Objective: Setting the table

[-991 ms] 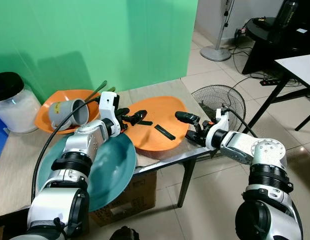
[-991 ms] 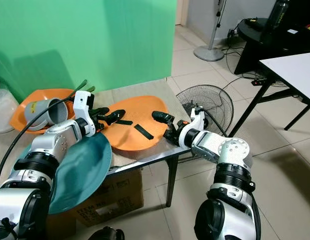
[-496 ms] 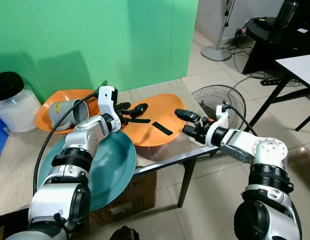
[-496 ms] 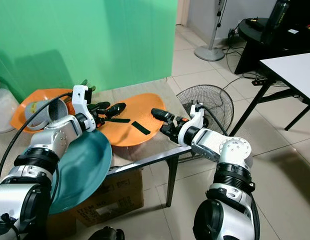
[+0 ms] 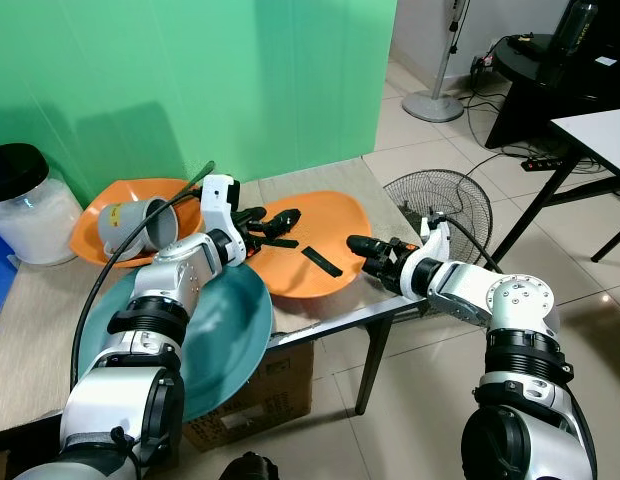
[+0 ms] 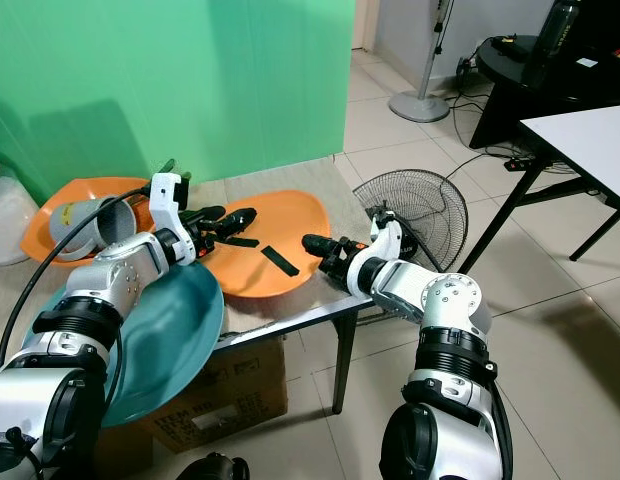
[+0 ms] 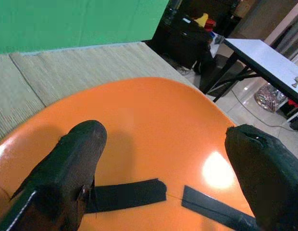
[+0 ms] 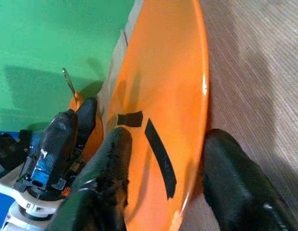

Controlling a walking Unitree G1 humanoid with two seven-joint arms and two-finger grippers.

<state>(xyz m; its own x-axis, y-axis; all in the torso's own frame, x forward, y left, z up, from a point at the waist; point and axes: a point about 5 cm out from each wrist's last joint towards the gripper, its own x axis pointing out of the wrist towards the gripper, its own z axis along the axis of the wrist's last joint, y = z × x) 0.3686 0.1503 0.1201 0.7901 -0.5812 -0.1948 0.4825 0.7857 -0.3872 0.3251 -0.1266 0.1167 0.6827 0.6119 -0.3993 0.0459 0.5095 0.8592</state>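
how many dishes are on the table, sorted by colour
orange plates: 2, the big one that both pincers are at, left pincer, right pincer, and a second one at the back with a grey cup lying in it
teal plates: 1, at the front edge
grey cups: 1
total: 4

Bright, even indoor light, head views sharp; a white glare spot gleams on the orange plate [image 7: 154, 144], soft shadows on the green wall [image 5: 190, 90]
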